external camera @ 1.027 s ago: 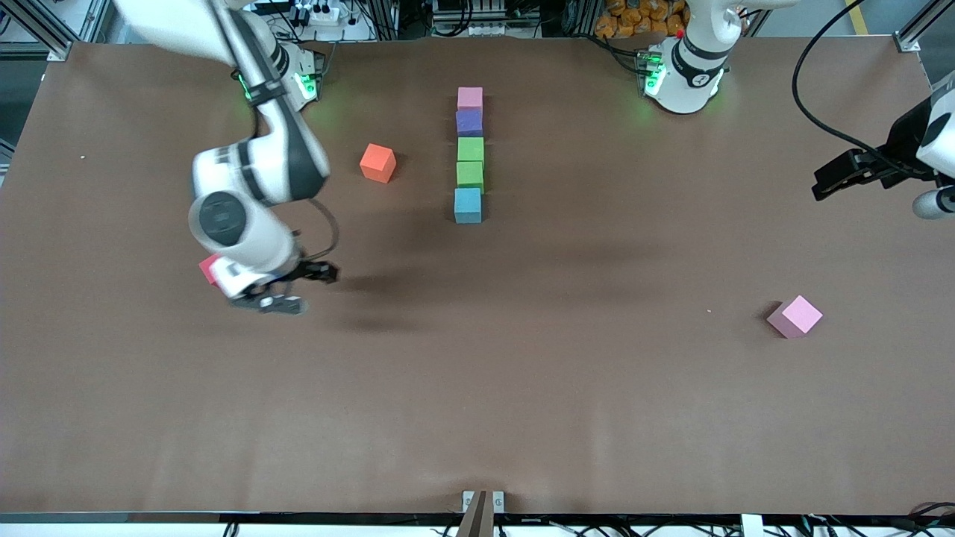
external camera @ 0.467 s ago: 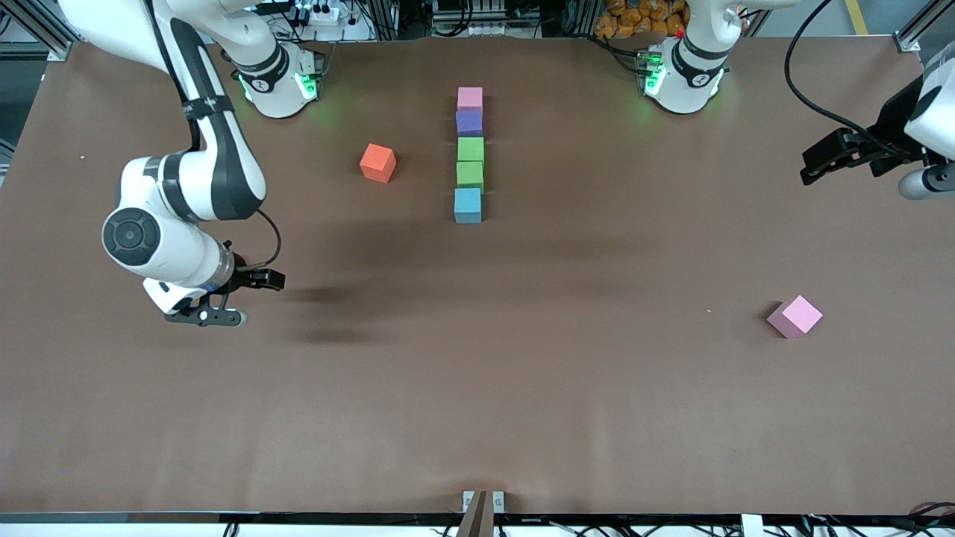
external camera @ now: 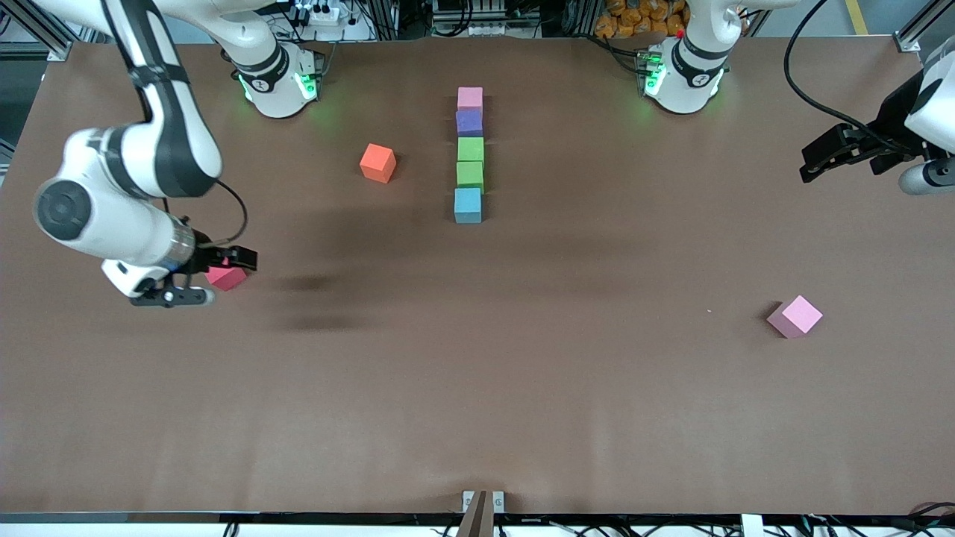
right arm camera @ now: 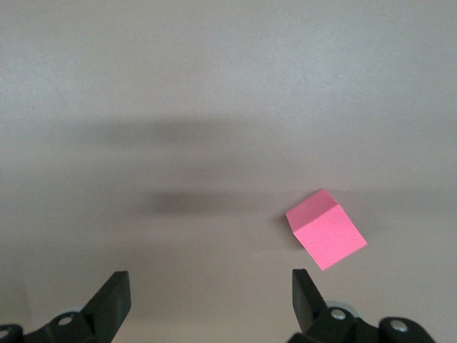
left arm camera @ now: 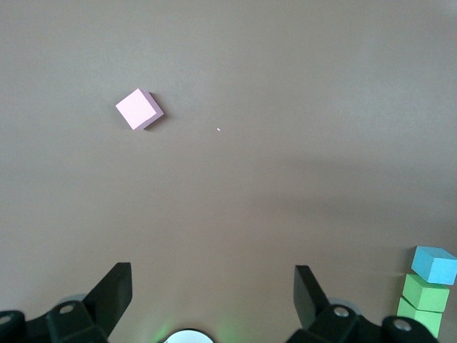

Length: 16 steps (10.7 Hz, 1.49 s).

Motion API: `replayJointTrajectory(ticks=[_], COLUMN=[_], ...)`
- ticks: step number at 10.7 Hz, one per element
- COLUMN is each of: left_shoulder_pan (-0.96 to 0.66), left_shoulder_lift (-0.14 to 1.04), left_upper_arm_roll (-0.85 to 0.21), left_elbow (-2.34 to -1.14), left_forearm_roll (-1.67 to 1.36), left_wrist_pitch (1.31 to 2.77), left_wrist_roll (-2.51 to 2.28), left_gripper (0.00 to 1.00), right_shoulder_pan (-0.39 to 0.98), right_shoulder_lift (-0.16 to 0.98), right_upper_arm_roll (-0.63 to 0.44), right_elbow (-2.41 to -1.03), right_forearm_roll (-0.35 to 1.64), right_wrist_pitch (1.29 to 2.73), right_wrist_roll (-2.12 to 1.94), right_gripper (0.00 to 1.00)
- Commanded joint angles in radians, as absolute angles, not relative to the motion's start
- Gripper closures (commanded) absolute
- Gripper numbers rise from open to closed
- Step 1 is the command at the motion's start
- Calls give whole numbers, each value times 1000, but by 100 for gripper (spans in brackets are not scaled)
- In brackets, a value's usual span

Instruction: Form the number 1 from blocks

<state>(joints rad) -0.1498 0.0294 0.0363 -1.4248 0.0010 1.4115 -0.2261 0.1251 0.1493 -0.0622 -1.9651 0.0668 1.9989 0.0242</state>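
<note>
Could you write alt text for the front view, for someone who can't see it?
Five foam blocks form a straight column mid-table: pink, purple, two green, light blue nearest the camera. An orange block, red block and second pink block lie loose. The open right gripper hovers beside the red block; the open left gripper waits at the left arm's end.

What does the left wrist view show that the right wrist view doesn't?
Only the left wrist view shows the loose pink block, lying alone and turned askew, plus the near end of the column: the light blue block with a green block next to it. It also shows the open left gripper, holding nothing.

Only the right wrist view shows the red block, free on the table ahead of the open, empty right gripper.

Both share bare brown table under spread fingers; neither shows the orange block.
</note>
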Motion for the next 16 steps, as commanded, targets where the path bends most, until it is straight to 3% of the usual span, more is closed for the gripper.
replayJointTrajectory(ticks=[1,4,6,9,16], left_shoulder_pan=[-141,-140,-140,-140,-138], left_shoulder_lift=[26,26,26,25,25], left_upper_arm_roll=[32,35,34,35,37], left_elbow=[-1413,-1413,-1413,-1413,-1413], left_forearm_roll=[-15,-21,-25,-23,-15], left_wrist_pitch=[1396,1396,1396,1396,1396], left_wrist_roll=[-209,-209,-209,-207,-209], left_gripper=[0,0,0,0,0], right_shoulder_pan=[65,64,64,58,44], right_shoulder_lift=[23,-63,-39,-40,-46], right_upper_arm_roll=[7,12,12,9,2], right_elbow=[-2019,-1970,-1756,-1616,-1555], right_forearm_roll=[14,-25,-21,-12,20], right_wrist_pitch=[1999,1965,1773,1631,1532], right_wrist_roll=[18,20,12,-73,-98], right_gripper=[0,0,0,0,0])
